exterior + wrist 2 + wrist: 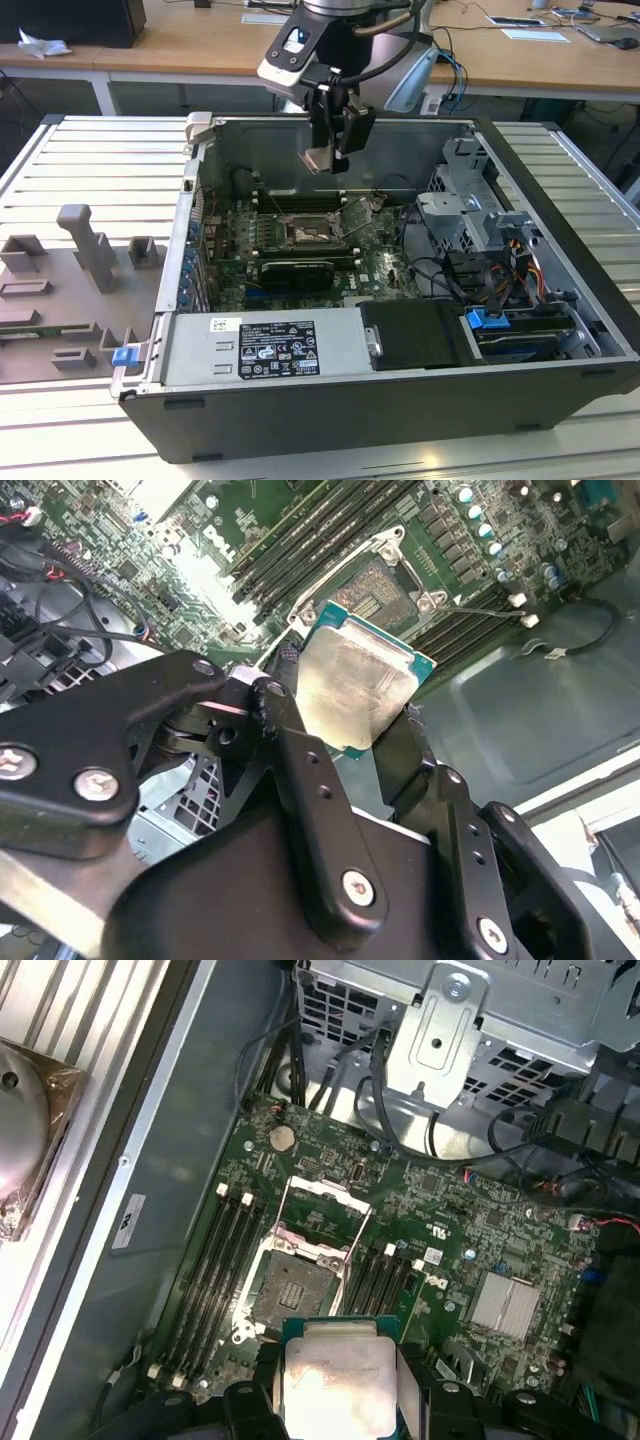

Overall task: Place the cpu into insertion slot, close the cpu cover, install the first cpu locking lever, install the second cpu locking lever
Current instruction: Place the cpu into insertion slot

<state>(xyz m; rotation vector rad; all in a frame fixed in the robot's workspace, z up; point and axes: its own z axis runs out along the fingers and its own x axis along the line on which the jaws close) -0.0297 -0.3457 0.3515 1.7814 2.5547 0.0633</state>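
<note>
My gripper (pixel 345 715) is still mostly open as it holds the cpu (pixel 355 680). My fingers (pixel 295 750) pinch it by two opposite edges, and its pale lid faces the second wrist camera. I hold it in the air over the board (pixel 470 1210), inside the open case (pixel 560 190) and apart from everything else.

In the exterior view the slot (pixel 305 235) lies at about six o'clock from the cpu, with a clear gap between them. The slot is bare, its dark frame and pale centre uncovered. The cover (pixel 352 215) stands swung up at about two o'clock from the slot, so nothing lies over the opening. Memory slots (pixel 300 200) run along the slot at twelve o'clock and again at six. A thin wire beside the slot in the second wrist view may be a lever (pixel 480 610), though I can't be sure from this angle.

The step in hand is seating the cpu, and none of the four steps is done yet. The chip looks tipped rather than flat to the board. I judge that levelling matters most, because one corner landing first could bend contacts. I would square its edges to the slot frame while high up and check the first wrist view, where chip and slot (pixel 295 1290) show together. Then I would come straight down with no sideways slide. My grip is on the edges only, which should leave the underside free, and I'd keep clear of the raised cover. I would press nothing; the chip should settle under its own weight.
</note>
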